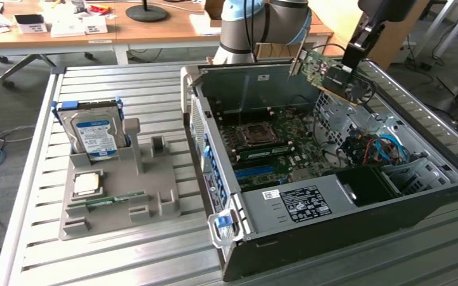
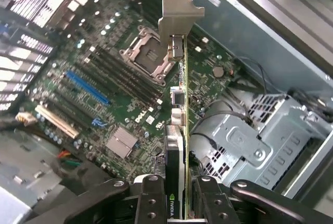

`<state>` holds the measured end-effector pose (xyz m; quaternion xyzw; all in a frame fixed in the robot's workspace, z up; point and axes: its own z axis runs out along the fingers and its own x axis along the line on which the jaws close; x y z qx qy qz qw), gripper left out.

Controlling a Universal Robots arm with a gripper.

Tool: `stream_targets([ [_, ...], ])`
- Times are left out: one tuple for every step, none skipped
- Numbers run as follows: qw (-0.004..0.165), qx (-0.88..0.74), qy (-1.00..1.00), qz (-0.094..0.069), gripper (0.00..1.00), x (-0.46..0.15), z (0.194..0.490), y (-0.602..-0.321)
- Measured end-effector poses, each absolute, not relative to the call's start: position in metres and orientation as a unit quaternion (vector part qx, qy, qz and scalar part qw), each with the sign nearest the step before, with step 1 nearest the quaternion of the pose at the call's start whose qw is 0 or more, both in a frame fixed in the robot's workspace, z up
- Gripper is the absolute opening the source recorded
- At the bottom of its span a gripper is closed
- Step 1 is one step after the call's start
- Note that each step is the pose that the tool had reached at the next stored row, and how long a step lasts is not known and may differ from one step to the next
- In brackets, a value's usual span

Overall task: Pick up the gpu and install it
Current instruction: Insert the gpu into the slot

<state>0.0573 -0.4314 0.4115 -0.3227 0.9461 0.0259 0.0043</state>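
Pincer: the pincer (image 1: 347,76) is clamped on the gpu (image 1: 326,68), and in the wrist view its fingers (image 2: 151,198) press the card from both sides.
Gpu: it's up in the air, tilted, over the far edge of the open computer case (image 1: 324,220), touching nothing but the pincer (image 2: 174,195).
Wrist view: the gpu (image 2: 178,114) shows edge-on, silver bracket at the end away from the grip, with the motherboard (image 2: 104,78) well below it.
Done: the pick-up, judging by the card hanging clear of the grey holder (image 1: 157,179) by the worktop's (image 1: 133,262) edge on the exterior view's left.
Left: the install; the card isn't seated in any slot yet.
Count: one gpu, one pincer, one case.
On the holder: one hard drive (image 1: 93,128) standing upright, one RAM stick (image 1: 114,199), one processor chip (image 1: 86,183).
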Motion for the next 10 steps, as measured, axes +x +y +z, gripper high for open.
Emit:
stream_targets([
  [0.004, -0.331, 0.943, 0.026, 0.27, 0.0573, 0.4115, -0.4314],
  [0.004, -0.339, 0.940, 0.026, 0.27, 0.0574, 0.4114, -0.4314],
  [0.004, -0.347, 0.938, 0.026, 0.27, 0.0573, 0.4114, -0.4314],
  [0.003, -0.355, 0.935, 0.026, 0.27, 0.0574, 0.4114, -0.4314],
  [0.003, -0.362, 0.932, 0.026, 0.27, 0.0573, 0.4113, -0.4314],
  [0.003, -0.370, 0.929, 0.026, 0.27, 0.0573, 0.4113, -0.4314],
  [0.003, -0.377, 0.926, 0.026, 0.27, 0.0573, 0.4113, -0.4314],
  [0.003, -0.384, 0.923, 0.026, 0.27, 0.0574, 0.4113, -0.4314],
  [0.002, -0.392, 0.920, 0.026, 0.27, 0.0573, 0.4112, -0.4315],
  [0.002, -0.400, 0.916, 0.026, 0.27, 0.0573, 0.4112, -0.4315],
])
